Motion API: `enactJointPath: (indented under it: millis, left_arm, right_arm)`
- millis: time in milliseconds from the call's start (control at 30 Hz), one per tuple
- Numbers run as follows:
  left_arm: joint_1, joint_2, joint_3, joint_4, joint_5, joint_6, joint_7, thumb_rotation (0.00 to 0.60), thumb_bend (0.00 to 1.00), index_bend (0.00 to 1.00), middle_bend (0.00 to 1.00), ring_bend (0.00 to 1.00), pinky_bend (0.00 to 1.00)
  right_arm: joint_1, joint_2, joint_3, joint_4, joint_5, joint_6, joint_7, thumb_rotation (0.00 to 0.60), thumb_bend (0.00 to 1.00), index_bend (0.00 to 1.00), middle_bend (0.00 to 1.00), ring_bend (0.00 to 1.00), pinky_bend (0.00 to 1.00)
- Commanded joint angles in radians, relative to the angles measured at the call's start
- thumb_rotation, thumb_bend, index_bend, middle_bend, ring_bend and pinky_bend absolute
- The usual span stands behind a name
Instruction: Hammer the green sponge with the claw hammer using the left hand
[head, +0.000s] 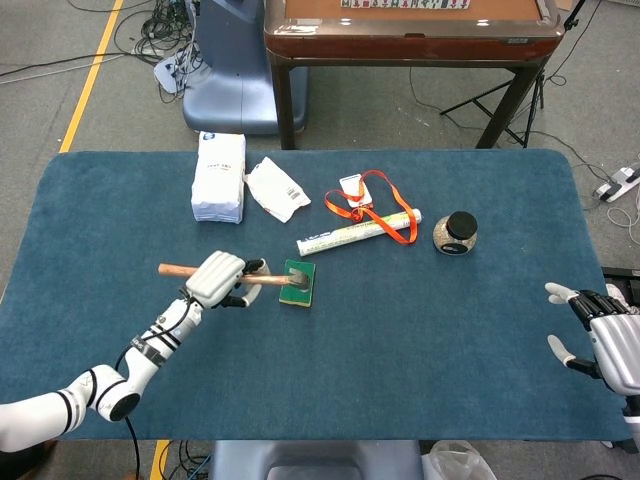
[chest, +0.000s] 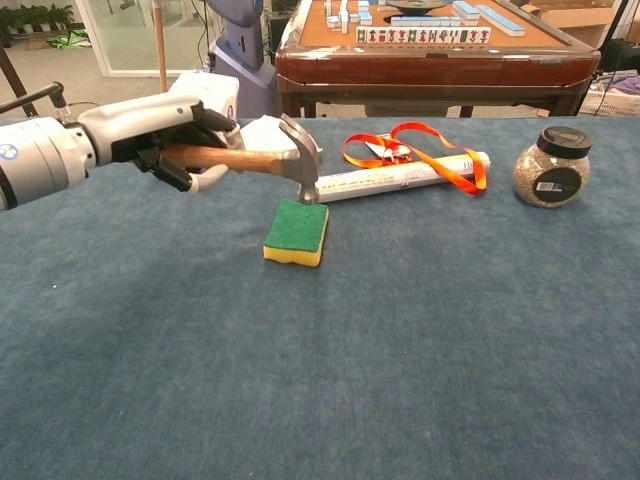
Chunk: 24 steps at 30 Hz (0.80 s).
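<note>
Chest view, left of centre — the left hand grips the wooden handle of the claw hammer, head poised just above the green sponge. Head view, lower right — the right hand, fingers spread, holding nothing.

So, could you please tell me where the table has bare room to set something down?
Bare cloth spans the near half of the table, between the left hand and right hand. The far side is crowded: tissue pack, lanyard, jar.
</note>
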Motion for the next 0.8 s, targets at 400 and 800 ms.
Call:
enactJointPath:
  millis: [400,800]
  left_arm:
    - [-0.009,-0.032,0.014,0.059,0.009,-0.012,-0.047,0.6,0.6,0.77,0.8,0.77,0.88]
    - [-0.006,-0.078,0.028,0.185,-0.001,-0.022,-0.036,0.6,0.6,0.78,0.82,0.8,0.9]
  right_arm:
    - [-0.001,-0.003,-0.002,0.011,0.011,-0.01,0.008,0.6,0.32,0.22,0.34,0.25,0.32]
    - [-0.001,-0.007,-0.002,0.016,0.017,-0.016,0.007,0.6,0.32,0.22,0.34,0.25,0.32]
